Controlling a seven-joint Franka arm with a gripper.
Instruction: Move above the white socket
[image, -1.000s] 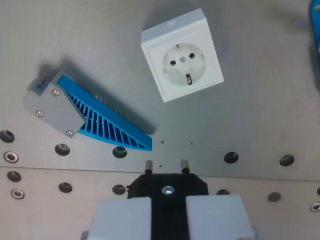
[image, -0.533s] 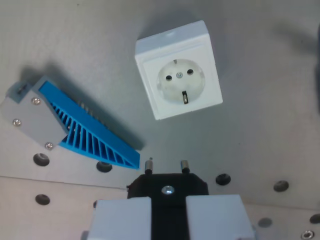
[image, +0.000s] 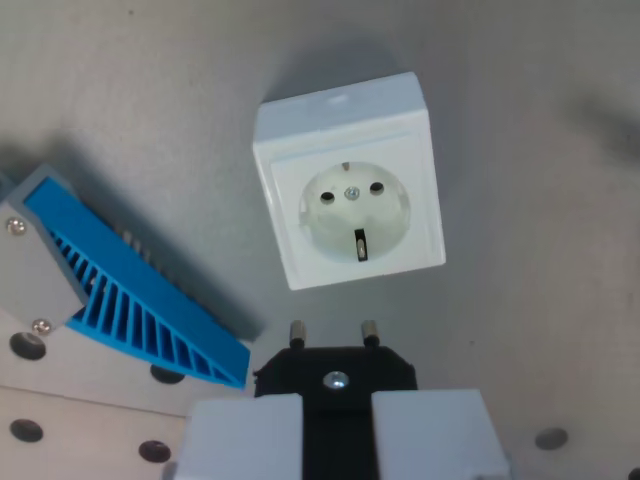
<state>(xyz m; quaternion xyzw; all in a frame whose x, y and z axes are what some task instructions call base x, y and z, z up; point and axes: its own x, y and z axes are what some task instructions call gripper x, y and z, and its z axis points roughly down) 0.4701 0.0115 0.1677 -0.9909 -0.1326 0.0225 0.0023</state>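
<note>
my gripper (image: 336, 410) clamps black two-pin plug (image: 334, 365); square white plastic socket (image: 350, 207) just ahead, tilted. risk: pins misaligned, clip rim.

The socket (image: 347, 192) at upper centre is white with 2 dark pin holes. At left, a bright blue ribbed wedge (image: 135, 300) joins a grey block (image: 32, 272). The plug (image: 335, 372) at bottom centre is black with 2 silvery pins, above a matt grey table (image: 540, 300).

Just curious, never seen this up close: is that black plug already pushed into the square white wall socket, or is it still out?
Out. The black plug has both metal pins bare, just below the square white wall socket, whose two holes are empty.
</note>
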